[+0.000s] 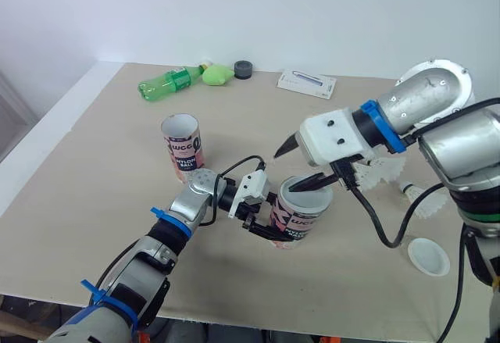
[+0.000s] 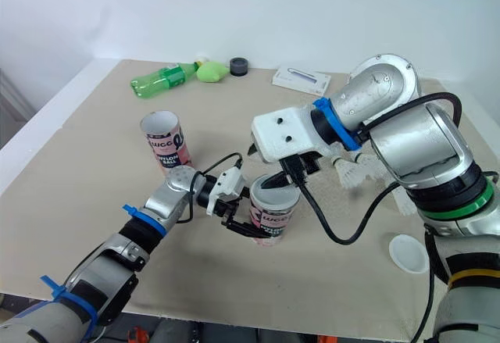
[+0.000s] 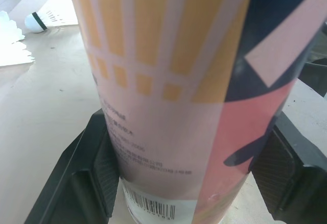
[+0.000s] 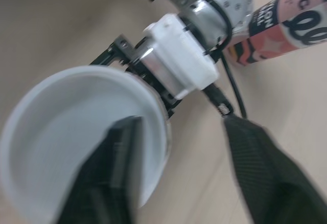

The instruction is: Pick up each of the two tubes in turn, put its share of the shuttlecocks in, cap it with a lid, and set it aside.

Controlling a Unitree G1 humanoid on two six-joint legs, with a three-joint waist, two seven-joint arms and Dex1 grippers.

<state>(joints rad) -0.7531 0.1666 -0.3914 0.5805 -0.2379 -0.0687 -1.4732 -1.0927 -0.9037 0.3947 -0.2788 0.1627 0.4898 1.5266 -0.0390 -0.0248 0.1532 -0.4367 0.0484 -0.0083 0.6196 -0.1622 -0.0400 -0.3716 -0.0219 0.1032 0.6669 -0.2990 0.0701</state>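
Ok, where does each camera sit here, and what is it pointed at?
Head pair: on the head, facing forward and down over the table; both arms show, left end effector gripping the held tube.
Left wrist: along its fingers, onto that tube's side.
Right wrist: onto the tube's white lid, past its own fingers; left end effector shows too.
Shared: the held tube.

Wears silver-grey shells on left arm and right arm; carries blue cable ties, a blue collar, white two-screw wrist housing, looping black cables, black ribbed fingers.
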